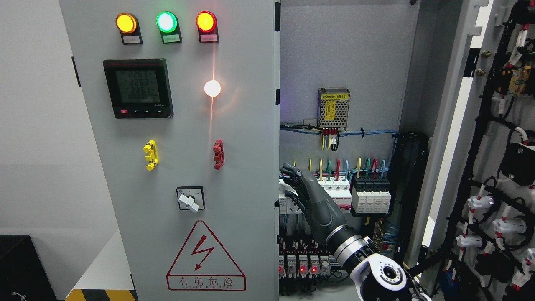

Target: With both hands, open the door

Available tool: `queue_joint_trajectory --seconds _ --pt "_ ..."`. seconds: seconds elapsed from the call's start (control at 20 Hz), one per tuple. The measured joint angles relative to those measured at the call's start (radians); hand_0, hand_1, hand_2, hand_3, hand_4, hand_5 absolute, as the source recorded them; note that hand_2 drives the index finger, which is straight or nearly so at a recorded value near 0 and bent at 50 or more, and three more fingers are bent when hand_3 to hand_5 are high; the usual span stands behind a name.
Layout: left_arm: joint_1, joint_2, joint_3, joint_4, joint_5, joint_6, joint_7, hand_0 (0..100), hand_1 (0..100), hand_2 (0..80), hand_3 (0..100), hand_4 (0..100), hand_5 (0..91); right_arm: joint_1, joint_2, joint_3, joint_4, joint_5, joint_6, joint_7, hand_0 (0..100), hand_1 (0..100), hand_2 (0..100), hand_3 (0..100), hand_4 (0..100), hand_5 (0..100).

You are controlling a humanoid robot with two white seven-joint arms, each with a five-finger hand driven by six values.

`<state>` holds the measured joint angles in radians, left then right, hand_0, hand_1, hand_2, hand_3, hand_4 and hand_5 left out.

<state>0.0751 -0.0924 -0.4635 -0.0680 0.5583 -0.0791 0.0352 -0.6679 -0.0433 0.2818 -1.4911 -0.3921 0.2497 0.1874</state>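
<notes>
Grey metal, the left door (175, 167) stands shut with its tall free edge just at nine o'clock of the right hand (299, 190), whose loosely extended fingers hold nothing.

You are looking at the meter (138, 88) on the left door (175, 167), which is showing 226.3, 226.3 and 226.1. Below the meter, the red triangular warning sign (205, 259) is carrying "有电危险" under a lightning bolt. Right of the meter, inside the cabinet, the power supply (334, 108) is wearing a yellow label too small to read surely.
</notes>
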Motion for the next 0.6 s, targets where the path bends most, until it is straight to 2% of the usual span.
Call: queue_joint_trajectory --seconds 0.3,0.6 --pt "0.0 0.0 0.0 0.0 0.0 0.0 0.0 0 0 0.0 0 0 0.0 -0.025 -0.012 -0.002 0.032 -0.007 0.0 0.022 19 0 0 0 0 0" --pt "0.0 0.0 0.0 0.0 0.0 -0.001 0.0 0 0 0.0 0 0 0.0 -0.039 -0.02 -0.005 0.056 -0.012 -0.002 0.066 19 0 0 0 0 0"
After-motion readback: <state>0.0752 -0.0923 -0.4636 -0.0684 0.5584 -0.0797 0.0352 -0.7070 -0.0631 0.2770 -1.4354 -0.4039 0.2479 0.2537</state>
